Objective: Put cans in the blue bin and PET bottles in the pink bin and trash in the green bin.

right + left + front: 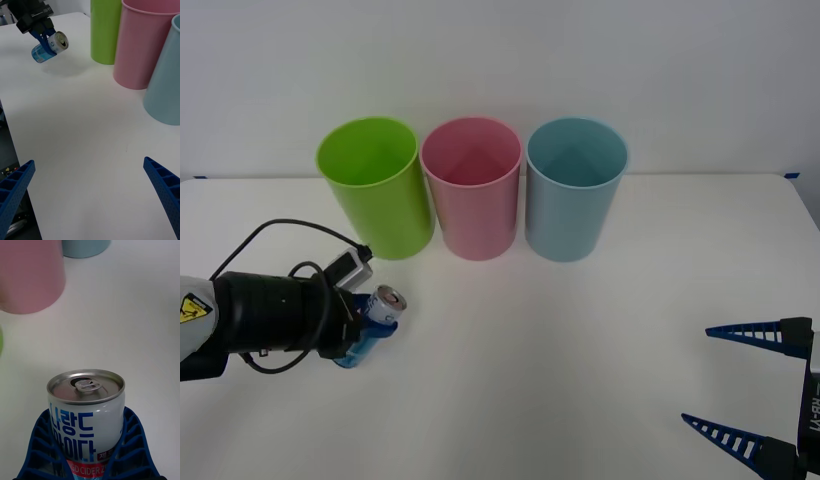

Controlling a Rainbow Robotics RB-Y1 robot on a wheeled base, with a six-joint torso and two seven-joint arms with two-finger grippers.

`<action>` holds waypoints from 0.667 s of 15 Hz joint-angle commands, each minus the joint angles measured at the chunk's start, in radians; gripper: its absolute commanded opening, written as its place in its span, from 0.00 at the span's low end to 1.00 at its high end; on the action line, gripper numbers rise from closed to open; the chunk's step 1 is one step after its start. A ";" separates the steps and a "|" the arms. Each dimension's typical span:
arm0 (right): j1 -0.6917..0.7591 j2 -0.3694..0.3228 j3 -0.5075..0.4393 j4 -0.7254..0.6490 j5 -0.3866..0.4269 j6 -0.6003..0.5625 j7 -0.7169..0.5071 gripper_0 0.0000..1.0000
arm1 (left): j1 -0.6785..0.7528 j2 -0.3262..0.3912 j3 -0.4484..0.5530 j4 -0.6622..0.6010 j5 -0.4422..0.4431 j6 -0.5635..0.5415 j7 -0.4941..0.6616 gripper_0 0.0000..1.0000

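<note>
My left gripper (370, 325) is shut on the small drink can (383, 308), holding it just above the table, in front of the green bin (376, 188). The can (87, 410) has a silver top and blue lettering, and the blue ribbed fingers (41, 442) clasp both its sides. In the right wrist view the can (50, 47) hangs tilted over its shadow. The pink bin (472, 186) stands in the middle of the row and the blue bin (574, 186) at the right. My right gripper (752, 385) waits open at the near right, with its fingers (161, 183) spread.
The three bins stand upright in a row at the back of the white table (560, 340), close together. The table's near middle and right side are bare. A black cable (290, 232) loops over the left arm.
</note>
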 commanded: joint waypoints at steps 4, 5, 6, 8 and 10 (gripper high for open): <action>0.000 0.000 0.000 0.000 0.000 0.000 0.000 1.00 | 0.083 -0.180 0.220 -0.041 0.153 -0.137 -0.240 0.00; 0.000 0.000 0.000 0.000 0.000 0.000 0.000 1.00 | 0.083 -0.211 0.237 -0.041 0.160 -0.137 -0.260 0.00; 0.000 0.000 0.000 0.000 0.000 0.000 0.000 1.00 | 0.082 -0.232 0.249 -0.042 0.159 -0.138 -0.270 0.00; 0.000 0.000 0.000 0.000 0.000 0.000 0.000 1.00 | 0.064 -0.252 0.258 -0.044 0.199 -0.126 -0.282 0.00; 0.000 0.000 0.000 0.000 0.000 0.000 0.000 1.00 | 0.042 -0.266 0.254 -0.044 0.248 -0.115 -0.291 0.00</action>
